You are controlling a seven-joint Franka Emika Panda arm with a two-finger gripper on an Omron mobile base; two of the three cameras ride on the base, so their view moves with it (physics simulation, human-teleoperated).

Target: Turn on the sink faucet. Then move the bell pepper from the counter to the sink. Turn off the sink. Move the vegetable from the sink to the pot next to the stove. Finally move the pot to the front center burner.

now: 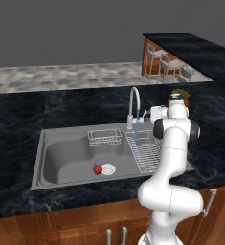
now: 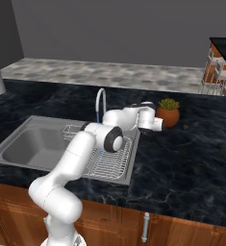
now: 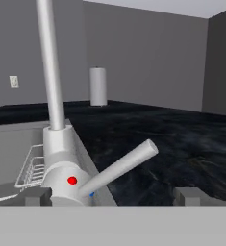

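From the left of the left base view, the dark marbled table (image 1: 18, 129) runs the full width of the scene, with a pale speckled strip of floor (image 1: 61, 76) beyond it and a plain grey wall (image 1: 61, 28) behind that. Set into the table is the grey steel sink (image 1: 61, 158). On its floor lies the red bell pepper (image 1: 97, 169), just beside the round white drain (image 1: 108, 168). At the back wall of the basin sits a small wire basket (image 1: 104, 137), and to its right a larger wire rack (image 1: 145, 152) lies in the right part of the sink. The faucet (image 1: 134, 103) rises behind the rack, its spout curving over, and a thin blue stream of water (image 1: 136, 139) falls from it onto the rack. The white arm reaches up from the lower right, its hand close to the right of the faucet base. A potted plant (image 1: 180, 95) in a terracotta pot stands on the table just behind the arm. Farther right, a second dark-topped counter (image 1: 195, 50) with wooden sides has pale stools (image 1: 169, 64) drawn up to it. Wooden cabinet fronts (image 1: 61, 225) with metal handles run below the table.

In the hand view the faucet lever (image 3: 119, 168) angles out to the right from the faucet body, which carries a red dot. The gripper (image 3: 114, 196) stands wide, its fingertips (image 3: 37, 196) flanking the faucet base with nothing held. A white cylinder (image 3: 98, 86) stands far off on the table.
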